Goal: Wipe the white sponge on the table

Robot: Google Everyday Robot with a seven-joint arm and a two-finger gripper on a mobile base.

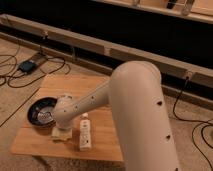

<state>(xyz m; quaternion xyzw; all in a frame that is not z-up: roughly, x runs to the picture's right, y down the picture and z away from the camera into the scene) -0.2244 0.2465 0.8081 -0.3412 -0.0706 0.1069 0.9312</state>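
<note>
The white sponge [57,135] lies flat on the worktop [82,86], directly beneath the gripper [62,129] and partly hidden by it; only a pale edge shows below and to the gripper's left. It is judged to be light, soft and compressible: it should flatten under downward load, offer no stiffness for pushing from one edge, and tend to fold or roll if dragged without pressure. It is not fragile, and the bare wood should give enough friction for it to track with the gripper. The recommended hold is across the short sides near the middle of the pad, or a flat press on its top face, so that the load spreads evenly during a stroke. The arm [90,102] reaches down and forward from the large shoulder housing, with the wrist bent so that the gripper points straight down at the worktop. Whether the gripper is closed on the sponge or merely bearing on it cannot be told. A dark bowl [41,111] sits near the gripper, behind and to one side; a white bottle [85,135] lies just beside it on the opposite side, so stroke room is limited both ways.
</note>
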